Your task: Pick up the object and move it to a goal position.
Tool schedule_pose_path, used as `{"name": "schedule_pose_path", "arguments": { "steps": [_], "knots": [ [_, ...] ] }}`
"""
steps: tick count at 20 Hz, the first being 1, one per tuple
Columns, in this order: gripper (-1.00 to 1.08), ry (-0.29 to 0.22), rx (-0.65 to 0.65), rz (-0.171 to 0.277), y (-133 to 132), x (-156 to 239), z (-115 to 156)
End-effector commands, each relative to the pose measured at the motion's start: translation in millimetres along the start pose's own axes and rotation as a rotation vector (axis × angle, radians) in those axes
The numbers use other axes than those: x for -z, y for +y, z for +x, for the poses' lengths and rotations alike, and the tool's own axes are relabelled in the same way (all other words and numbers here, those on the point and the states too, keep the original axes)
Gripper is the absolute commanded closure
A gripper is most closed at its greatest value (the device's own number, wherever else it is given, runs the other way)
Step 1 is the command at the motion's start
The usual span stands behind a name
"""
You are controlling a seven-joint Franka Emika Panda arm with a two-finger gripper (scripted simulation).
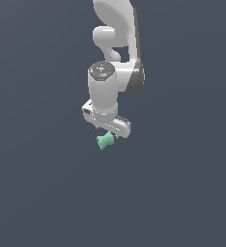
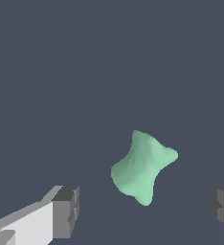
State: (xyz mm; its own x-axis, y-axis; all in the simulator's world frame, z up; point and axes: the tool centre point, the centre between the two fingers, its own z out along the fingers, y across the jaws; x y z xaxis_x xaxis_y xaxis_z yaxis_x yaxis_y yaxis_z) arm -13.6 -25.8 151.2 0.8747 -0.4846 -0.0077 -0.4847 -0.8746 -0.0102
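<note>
Just under the pincer (image 1: 110, 132), in the exterior view, I see the object (image 1: 105, 141), a small mint-green piece pinched at its waist and flared at both ends. It sits a little toward the exterior view's left of the pincer's body, its upper end meeting the underside of the hand. Whether it touches the hand or only lines up with it from this angle, I cannot tell.

On my wrist feed the object (image 2: 143, 167) lies tilted between the two dark grey fingertips (image 2: 66, 213), nearer the middle of the gap than either side. The pincer (image 2: 145, 208) stands wide apart, with clear space between each pad and the green piece, so nothing is gripped.

Above it in the exterior view, the white arm (image 1: 105, 89) comes down from the top edge, folds at a rounded joint with a dark grey band, and ends in the wrist pointing straight down.

Everything sits against a plain slate-blue desk (image 1: 37, 193) with no markings that I can make out.
</note>
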Motion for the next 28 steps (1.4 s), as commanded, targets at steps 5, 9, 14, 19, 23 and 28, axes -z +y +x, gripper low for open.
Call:
{"name": "schedule_pose_path", "arguments": {
  "steps": [5,9,14,19,23,28],
  "knots": [
    [-0.92,0.002,-0.187,-0.002,7,-18,-4],
    [-0.92,0.003,-0.3,-0.003,12,-28,-6],
    [-0.92,0.006,-0.413,-0.005,17,-38,-9],
    [-0.92,0.009,-0.489,-0.007,20,-44,-11],
    [-0.92,0.01,-0.524,-0.008,22,-47,-11],
    [-0.92,0.01,-0.531,-0.008,22,-48,-12]
  ]
}}
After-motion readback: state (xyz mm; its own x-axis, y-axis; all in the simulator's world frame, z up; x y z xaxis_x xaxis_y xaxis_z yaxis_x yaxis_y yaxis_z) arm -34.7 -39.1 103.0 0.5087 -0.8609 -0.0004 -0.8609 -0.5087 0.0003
